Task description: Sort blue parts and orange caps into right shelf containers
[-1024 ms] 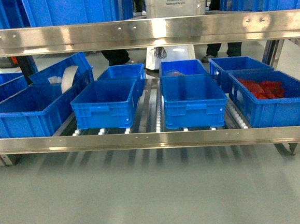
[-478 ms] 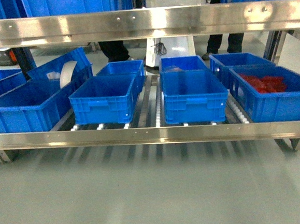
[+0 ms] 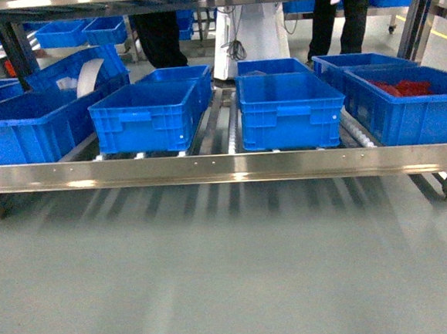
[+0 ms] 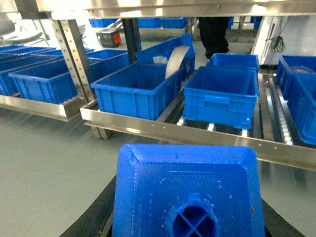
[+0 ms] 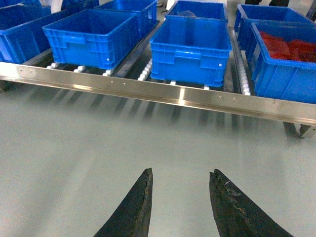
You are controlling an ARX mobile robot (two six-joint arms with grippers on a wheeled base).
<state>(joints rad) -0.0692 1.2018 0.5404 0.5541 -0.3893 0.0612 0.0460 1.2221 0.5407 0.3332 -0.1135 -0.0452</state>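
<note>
The left claw (image 4: 190,217) grips a blue part (image 4: 187,192), stud facing the camera, while the empty right claw (image 5: 180,197) gapes; the bins (image 3: 288,108) on the shelf (image 3: 223,167) lie ahead, the rightmost holding reddish-orange pieces (image 3: 407,87).

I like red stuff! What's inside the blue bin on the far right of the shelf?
The far right bin has a pile of red pieces inside. Its walls hide the bottom, so what lies underneath them can't be seen.
</note>
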